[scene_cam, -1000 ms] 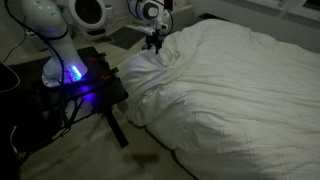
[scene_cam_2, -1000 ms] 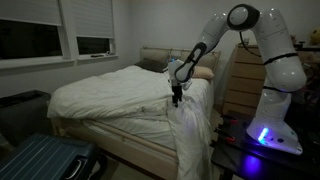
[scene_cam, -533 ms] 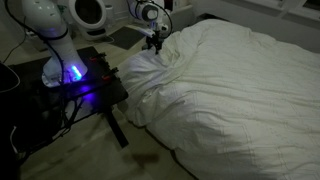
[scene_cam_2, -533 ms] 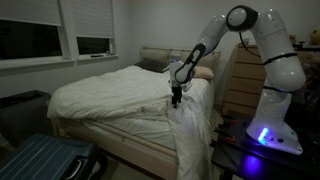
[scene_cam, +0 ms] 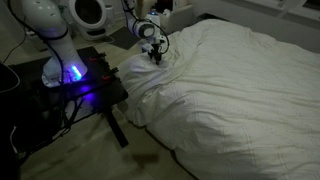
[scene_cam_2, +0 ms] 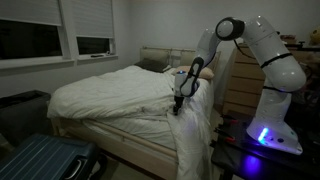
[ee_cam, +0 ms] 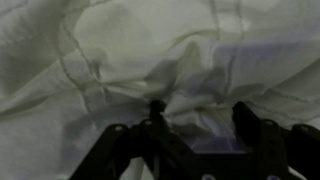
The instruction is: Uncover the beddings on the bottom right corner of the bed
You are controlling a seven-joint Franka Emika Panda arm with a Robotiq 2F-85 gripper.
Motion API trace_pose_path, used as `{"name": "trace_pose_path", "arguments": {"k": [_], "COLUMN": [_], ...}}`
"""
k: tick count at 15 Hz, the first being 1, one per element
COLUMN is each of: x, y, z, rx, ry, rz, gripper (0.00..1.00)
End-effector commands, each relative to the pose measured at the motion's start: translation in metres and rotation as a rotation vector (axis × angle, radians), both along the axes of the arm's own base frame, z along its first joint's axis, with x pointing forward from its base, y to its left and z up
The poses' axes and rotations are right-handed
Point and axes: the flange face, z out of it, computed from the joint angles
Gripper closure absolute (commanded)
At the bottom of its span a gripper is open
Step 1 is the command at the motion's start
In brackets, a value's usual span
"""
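Dim bedroom, bed (scene_cam_2: 125, 137), white beddings (scene_cam: 240, 90) lying lengthwise, corner hanging floorward, pincer (scene_cam: 156, 60) spread open over it

White rounded arm (scene_cam_2: 266, 36), black tool (scene_cam_2: 177, 106) (dark fingers), blue-lit base (scene_cam_2: 262, 134)

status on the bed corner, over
Gripper open, low at a fold of the beddings. Nothing gripped. Corner of the bed still covered. Nothing in the way that I can see.
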Motion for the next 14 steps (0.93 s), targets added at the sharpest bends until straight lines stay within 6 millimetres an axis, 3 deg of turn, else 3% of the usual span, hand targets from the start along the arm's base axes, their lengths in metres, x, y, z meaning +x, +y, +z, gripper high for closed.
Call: {"name": "trace_pose_path", "arguments": {"k": [1,7,14], "x": [0.001,0.023,0.073], "y": [-0.005,-0.013,-0.031], "z": [-0.005,0.014,0.077], "rx": [-0.012,-0.015,-0.144], "ry": [-0.037,-0.064,-0.279], "rz": [-0.031,-0.147,-0.377], "gripper": [0.58,1.0,0.99]}}
